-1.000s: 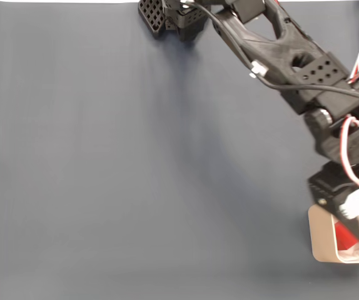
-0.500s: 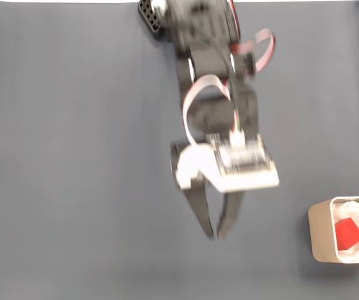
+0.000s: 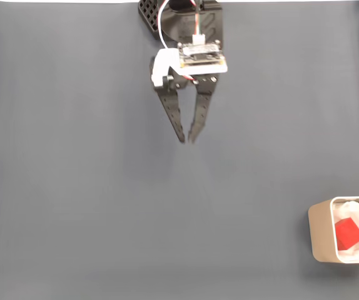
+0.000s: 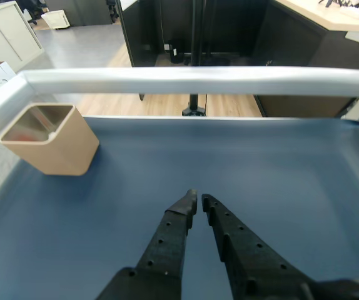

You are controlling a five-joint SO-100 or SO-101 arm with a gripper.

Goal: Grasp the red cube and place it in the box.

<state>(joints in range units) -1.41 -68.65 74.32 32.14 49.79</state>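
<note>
The red cube [image 3: 348, 233] lies inside the box [image 3: 320, 234], resting on white wrinkly padding [image 3: 358, 250] that shows around it in the fixed view. The box stands at the lower right edge of the dark grey-blue table mat [image 3: 79, 187], partly cut off by the picture's right edge.

The gripper [image 3: 186, 140] hangs well apart from the box, up and to the left of it in the fixed view, near the top edge where the arm's base sits. Its 2 black fingers [image 3: 174, 115] point down the picture toward the open mat and converge to a narrow gap at the tips; nothing is between them.

In the wrist view the gripper [image 4: 198, 203] shows the same nearly closed, empty tips, and the box [image 4: 57, 150] stands far off to the upper left of them, near the pale table rail [image 4: 198, 80].
</note>
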